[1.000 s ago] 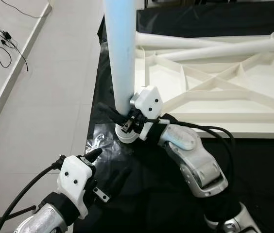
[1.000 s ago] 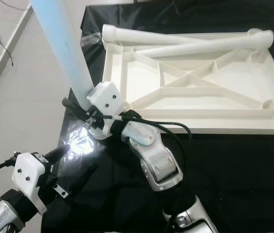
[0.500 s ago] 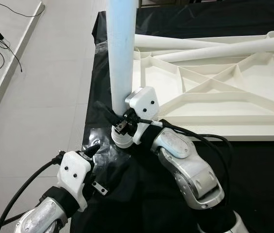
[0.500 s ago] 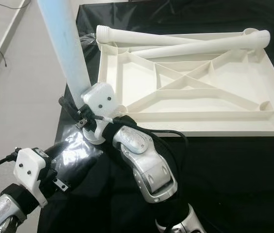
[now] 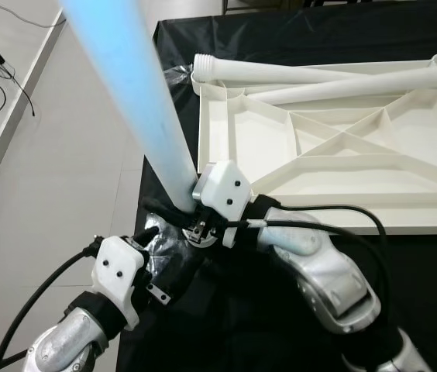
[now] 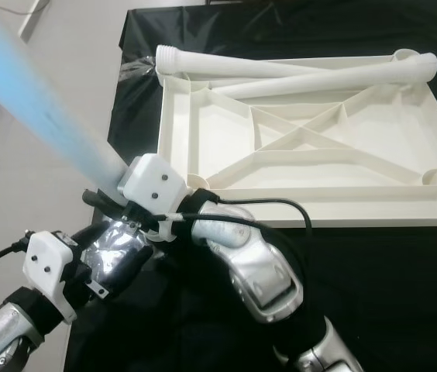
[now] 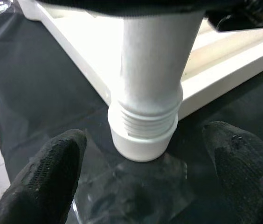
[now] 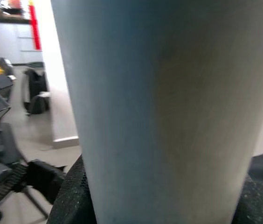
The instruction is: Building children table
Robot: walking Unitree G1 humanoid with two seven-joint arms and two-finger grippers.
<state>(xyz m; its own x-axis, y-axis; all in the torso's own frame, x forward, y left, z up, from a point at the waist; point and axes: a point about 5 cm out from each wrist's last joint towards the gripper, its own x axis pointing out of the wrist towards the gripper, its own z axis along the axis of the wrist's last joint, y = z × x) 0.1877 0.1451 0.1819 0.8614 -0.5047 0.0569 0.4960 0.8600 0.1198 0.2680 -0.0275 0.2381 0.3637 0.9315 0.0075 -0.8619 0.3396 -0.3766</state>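
**Table leg tilted over in the right gripper's grasp**

The white table leg (image 5: 137, 101), which stood almost upright half a second earlier, is now leaned steeply away from the upturned table frame (image 5: 335, 147), its upper end swung out over the pale floor (image 5: 56, 178) on the robot's left. Its threaded lower end (image 7: 143, 133) is seen just beside the near left corner of the frame, close over a crinkled clear plastic sheet (image 7: 136, 196) on the black cloth (image 6: 373, 271); whether it touches cannot be told.

The right gripper (image 5: 191, 221) is clenched around the leg just above the thread, the shaft being pressed between its fingers (image 8: 75, 196). The left gripper (image 7: 143, 172) is held open low beside the threaded end, with its fingers (image 7: 52, 172) spread to either side and apart from the leg.

Two further legs (image 6: 296, 70) are laid across the far edge of the frame, as before.

No brand, label or writing can be read on any part.
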